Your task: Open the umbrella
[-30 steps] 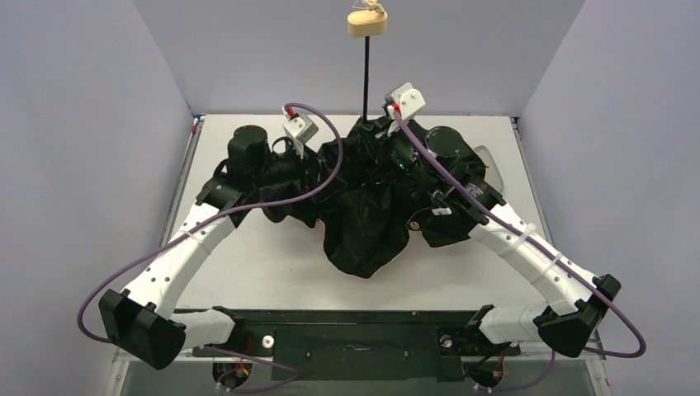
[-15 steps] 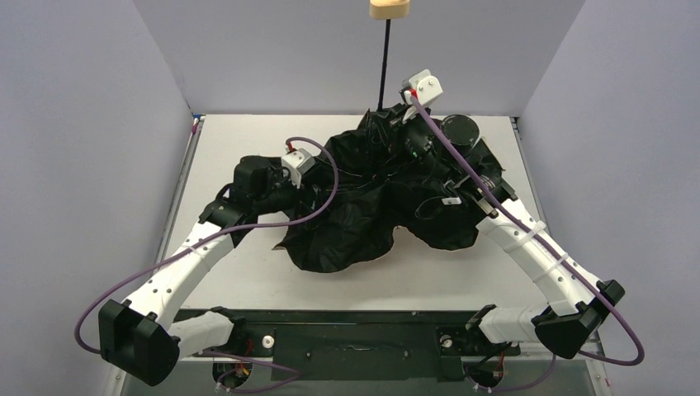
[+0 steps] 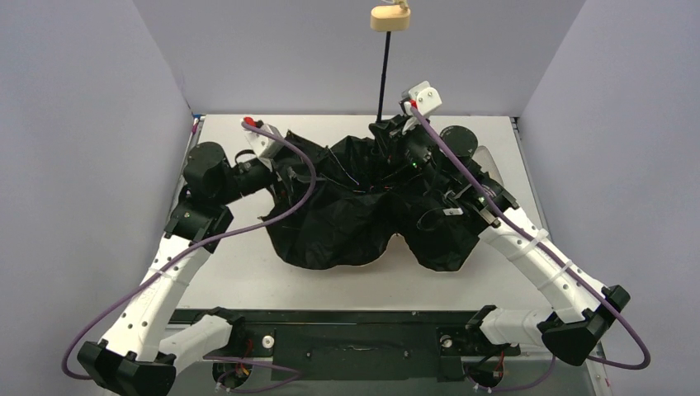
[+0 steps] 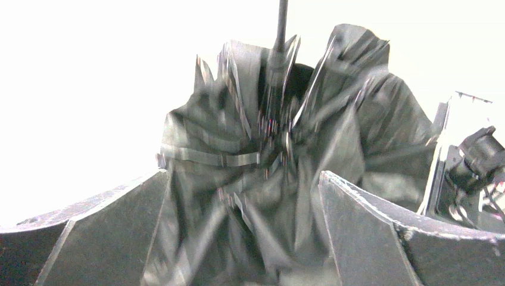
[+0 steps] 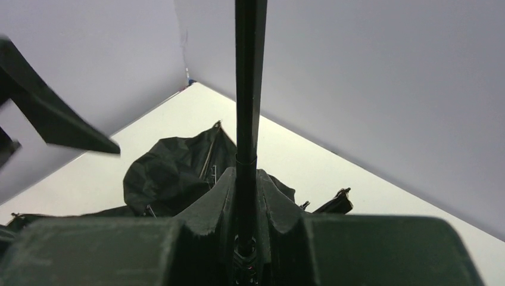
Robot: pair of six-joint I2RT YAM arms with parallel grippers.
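Pincers, two counted. Right pincer (image 5: 246, 196) is sitting nearly closed, its two fingers pressing on either side of the thin black shaft (image 5: 248, 89), just above the point where the shaft is entering the canopy. Left pincer (image 4: 241, 179) is standing fully spread and gripping nothing. Its two fingers (image 4: 107, 232) are framing crumpled black fabric and ribs. Whether they are touching the cloth is not resolvable, as that view is blurred and overexposed.

Umbrella (image 3: 355, 214), one counted. It is resting canopy-down on the bench (image 3: 239, 268), toward the middle and far side, between the two arms. Long axis is running along the shaft, close to upright. One beige handle knob (image 3: 390, 18) is pointing up at the top end, high above the bench, with the canopy spreading out below. Canopy is showing its black lining upward and sagging in loose folds, only partly spread. One sliver of tan outer fabric (image 3: 398, 239) is peeking out at the near edge. Thin metal ribs are showing among the folds in the left wrist view, number not countable.

Arms, two counted, each reaching into the canopy from its own side.
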